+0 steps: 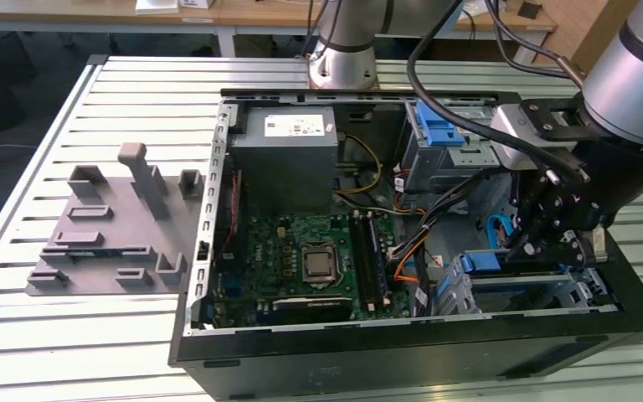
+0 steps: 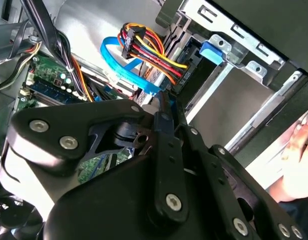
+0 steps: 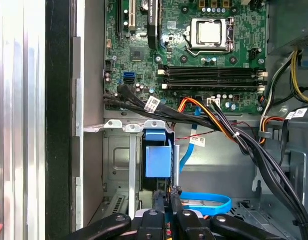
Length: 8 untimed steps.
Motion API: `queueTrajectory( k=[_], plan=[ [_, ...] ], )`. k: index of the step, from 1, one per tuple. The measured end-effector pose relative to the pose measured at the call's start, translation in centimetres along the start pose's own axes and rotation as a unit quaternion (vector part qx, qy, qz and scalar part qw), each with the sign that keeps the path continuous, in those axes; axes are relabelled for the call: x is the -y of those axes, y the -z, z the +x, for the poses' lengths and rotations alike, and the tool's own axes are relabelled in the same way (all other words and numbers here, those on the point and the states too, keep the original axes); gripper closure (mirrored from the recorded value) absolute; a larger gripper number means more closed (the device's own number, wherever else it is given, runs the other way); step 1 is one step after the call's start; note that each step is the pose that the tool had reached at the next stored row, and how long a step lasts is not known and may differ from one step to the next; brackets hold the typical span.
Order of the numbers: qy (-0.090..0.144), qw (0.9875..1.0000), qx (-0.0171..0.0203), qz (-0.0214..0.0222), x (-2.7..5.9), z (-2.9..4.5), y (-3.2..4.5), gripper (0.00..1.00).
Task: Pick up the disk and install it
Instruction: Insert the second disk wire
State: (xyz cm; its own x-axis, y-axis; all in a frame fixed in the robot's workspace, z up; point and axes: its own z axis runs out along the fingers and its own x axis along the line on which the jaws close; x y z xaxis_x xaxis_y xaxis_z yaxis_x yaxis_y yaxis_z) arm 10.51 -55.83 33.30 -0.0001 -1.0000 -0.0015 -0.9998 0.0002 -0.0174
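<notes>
On the bench (image 1: 31,327), a grey fixture plate (image 1: 110,243) lies near the left edge beside the open computer case (image 1: 411,352). Inside the case's right corner, the gripper (image 3: 166,200), its fingers pressed nearly together, pinches the blue-framed disk (image 3: 158,162) upright in the drive cage (image 3: 118,165).

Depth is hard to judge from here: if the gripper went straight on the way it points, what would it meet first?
Probably the metal drive cage, just ahead of the gripper; how near is unclear.
</notes>
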Motion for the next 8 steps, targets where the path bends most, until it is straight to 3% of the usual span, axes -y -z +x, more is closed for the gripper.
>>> queueTrajectory(
  k=[7, 8],
  plan=[
    [0.0, 1.0, 0.0004, 0.0, 0.01, 0.01, 0.22, 0.84],
    [0.0, 1.0, 0.0024, 0.0, 0.01, 0.0, 0.23, 0.84]
  ],
)
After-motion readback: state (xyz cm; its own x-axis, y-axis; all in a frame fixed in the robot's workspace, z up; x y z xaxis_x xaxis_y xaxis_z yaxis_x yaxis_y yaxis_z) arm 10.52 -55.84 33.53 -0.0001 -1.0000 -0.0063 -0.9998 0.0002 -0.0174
